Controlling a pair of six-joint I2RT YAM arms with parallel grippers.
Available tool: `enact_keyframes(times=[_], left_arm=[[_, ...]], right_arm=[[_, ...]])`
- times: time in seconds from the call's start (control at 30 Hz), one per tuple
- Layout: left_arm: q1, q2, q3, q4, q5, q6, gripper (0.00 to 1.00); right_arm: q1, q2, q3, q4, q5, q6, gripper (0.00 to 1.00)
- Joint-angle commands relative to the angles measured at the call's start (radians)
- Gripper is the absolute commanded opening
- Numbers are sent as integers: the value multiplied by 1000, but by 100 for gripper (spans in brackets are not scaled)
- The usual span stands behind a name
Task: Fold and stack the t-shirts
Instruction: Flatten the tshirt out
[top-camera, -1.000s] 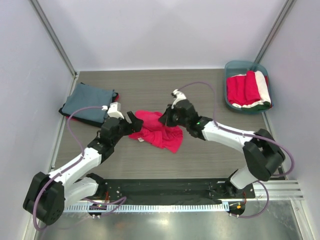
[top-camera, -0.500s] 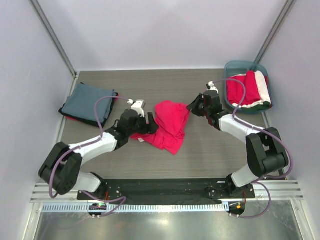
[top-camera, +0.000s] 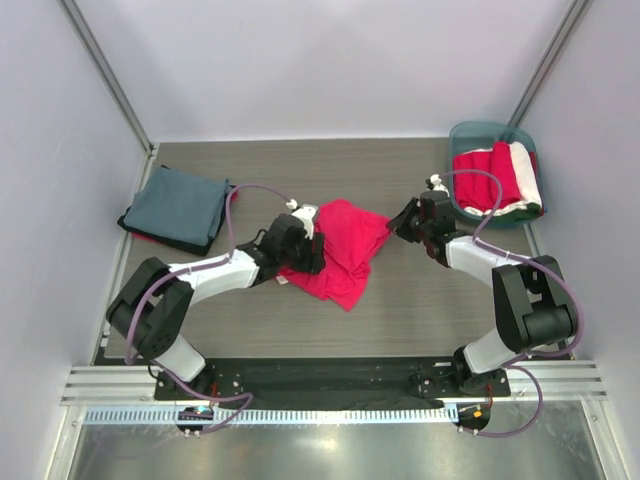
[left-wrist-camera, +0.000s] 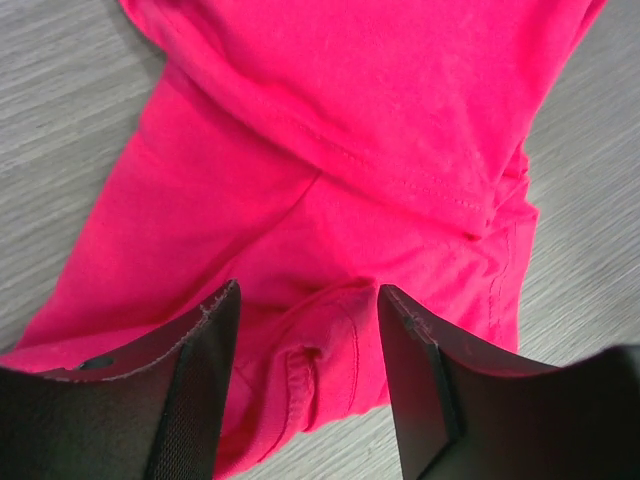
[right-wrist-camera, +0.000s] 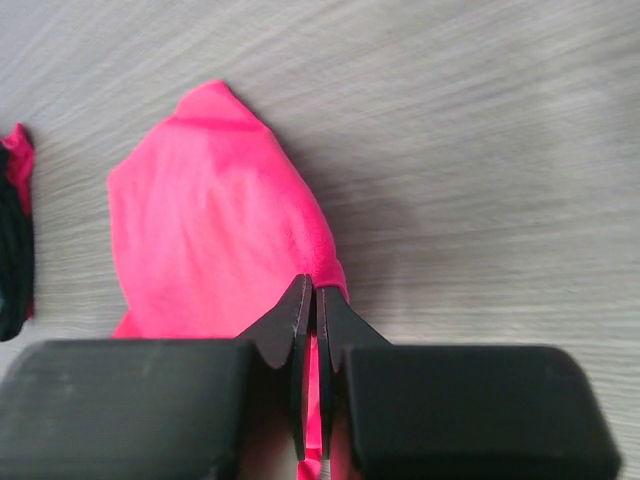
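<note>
A crimson-red t-shirt (top-camera: 340, 245) lies crumpled mid-table, and it also fills the left wrist view as the red t-shirt (left-wrist-camera: 330, 150). My left gripper (top-camera: 312, 255) sits on its left part, jaws open, with a bunched hem fold (left-wrist-camera: 315, 350) between the fingers (left-wrist-camera: 200, 390). My right gripper (top-camera: 397, 222) is shut on the shirt's right corner (right-wrist-camera: 215, 220), the cloth pinched between its pads and drawn out to the right. A folded slate blue-grey t-shirt (top-camera: 178, 205) rests at the far left.
A teal tub (top-camera: 465, 135) at the back right holds red and white shirts (top-camera: 495, 178), close behind my right wrist. Red and dark cloth edges (top-camera: 140, 232) peek from under the blue-grey shirt. Bare wood-grain table (top-camera: 420, 300) lies in front of the crimson shirt.
My right gripper has pulled the shirt's corner rightward toward the tub, spreading the cloth. My left gripper has moved right onto the shirt, its jaws narrowing around a fold.
</note>
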Motion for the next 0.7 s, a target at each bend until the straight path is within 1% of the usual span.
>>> enact_keyframes(times=[0.0, 0.03, 0.1, 0.13, 0.2, 0.23, 0.3, 0.33, 0.4, 0.5, 0.57, 0.6, 0.63, 0.67], left_arm=[[-24, -10, 6, -29, -15, 42, 58], [-24, -8, 8, -32, -18, 42, 55], [-24, -7, 6, -32, -18, 40, 53], [-22, -4, 6, -32, -17, 40, 47], [-22, 4, 11, -32, -3, 40, 44], [-22, 21, 17, -32, 3, 42, 37], [-24, 41, 28, -32, 35, 43, 33], [-24, 65, 43, -55, 49, 46, 20], [-22, 78, 58, -72, 70, 43, 0], [-22, 42, 49, -56, 63, 17, 0], [-18, 3, 32, -55, 5, -27, 0], [2, -42, 26, -61, -15, -52, 0], [21, -68, 11, -66, -75, -91, 0], [68, -95, -3, -76, -93, -163, 0]], right_arm=[[-15, -9, -46, 118, -33, 7, 7], [-24, -2, -54, 135, -39, 12, 7], [-33, 15, -57, 141, -62, 15, 6], [-36, 18, -60, 144, -64, 17, 6], [-44, 18, -74, 169, -78, 24, 5], [-44, 15, -77, 177, -76, 26, 5], [-52, 1, -86, 177, -66, 23, 4], [-55, -6, -88, 169, -59, 21, 4], [-66, -20, -97, 164, -44, 17, 4], [-76, -51, -108, 154, -12, 15, 2], [-82, -65, -109, 134, 26, 17, 1], [-84, -71, -109, 122, 49, 23, 1], [-90, -87, -111, 90, 95, 38, 1], [-93, -98, -121, 80, 147, 50, 1]])
